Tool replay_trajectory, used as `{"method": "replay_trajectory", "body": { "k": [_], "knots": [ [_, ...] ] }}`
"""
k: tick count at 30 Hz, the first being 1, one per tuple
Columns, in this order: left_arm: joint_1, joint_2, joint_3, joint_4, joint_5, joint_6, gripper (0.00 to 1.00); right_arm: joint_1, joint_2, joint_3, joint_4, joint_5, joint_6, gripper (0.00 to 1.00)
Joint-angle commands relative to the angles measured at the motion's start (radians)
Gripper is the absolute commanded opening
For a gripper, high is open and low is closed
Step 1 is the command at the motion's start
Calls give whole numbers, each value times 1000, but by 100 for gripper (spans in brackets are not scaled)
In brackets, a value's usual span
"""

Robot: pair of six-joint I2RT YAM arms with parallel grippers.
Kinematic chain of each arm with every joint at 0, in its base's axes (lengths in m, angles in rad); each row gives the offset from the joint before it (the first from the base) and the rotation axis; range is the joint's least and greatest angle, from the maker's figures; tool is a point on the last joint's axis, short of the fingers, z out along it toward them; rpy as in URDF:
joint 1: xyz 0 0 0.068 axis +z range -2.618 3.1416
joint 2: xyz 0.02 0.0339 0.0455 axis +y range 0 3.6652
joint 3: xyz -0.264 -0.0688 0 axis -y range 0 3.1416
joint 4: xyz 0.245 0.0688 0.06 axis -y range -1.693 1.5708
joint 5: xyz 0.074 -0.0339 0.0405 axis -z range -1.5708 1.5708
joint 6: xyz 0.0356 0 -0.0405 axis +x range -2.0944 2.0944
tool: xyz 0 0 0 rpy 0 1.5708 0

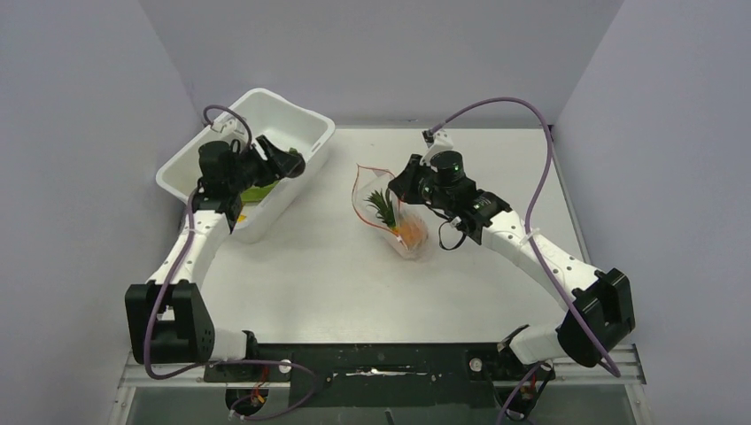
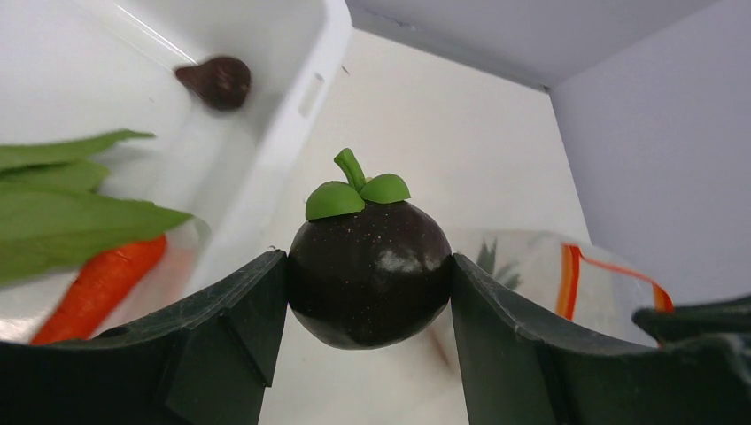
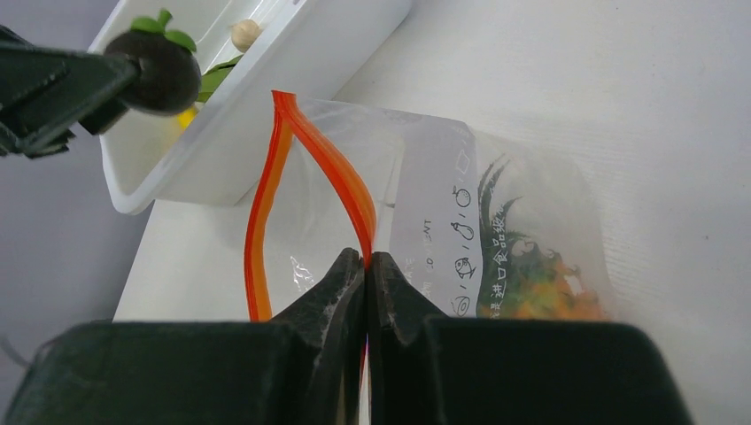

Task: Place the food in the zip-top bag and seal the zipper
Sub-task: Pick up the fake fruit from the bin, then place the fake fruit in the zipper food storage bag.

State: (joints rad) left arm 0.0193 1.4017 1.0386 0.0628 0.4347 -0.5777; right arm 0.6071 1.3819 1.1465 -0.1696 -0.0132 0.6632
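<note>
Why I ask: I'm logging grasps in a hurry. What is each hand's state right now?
Left hand: closed, holding the toy mangosteen.
Right hand: closed, pinching the zipper of the zip-top bag.

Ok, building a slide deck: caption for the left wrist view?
Left gripper grips a dark toy mangosteen near the white tub, zip-top bag ahead.
</note>
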Motion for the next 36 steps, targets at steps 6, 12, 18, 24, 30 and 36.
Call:
{"method": "replay_trajectory", "body": {
  "k": [6, 12, 18, 24, 30, 36],
  "knots": [
    [-141, -210, -150, 93, 129, -51, 39, -16, -28, 8, 87, -49, -7, 0],
    [-196, -263, -137, 66, 154, -46, 39, -15, -38, -14, 130, -76, 3, 0],
    [-260, -286, -138, 108, 186, -67, 39, -15, -56, -23, 145, -111, -9, 0],
    [-314, -284, -123, 120, 178, -76, 39, -16, -68, -42, 167, -131, -7, 0],
    [-393, -269, -130, 126, 153, -68, 39, -15, -69, -45, 170, -141, -5, 0],
    [-449, -244, -123, 102, 116, -41, 42, -14, -79, -51, 176, -144, 4, 0]
  ]
}}
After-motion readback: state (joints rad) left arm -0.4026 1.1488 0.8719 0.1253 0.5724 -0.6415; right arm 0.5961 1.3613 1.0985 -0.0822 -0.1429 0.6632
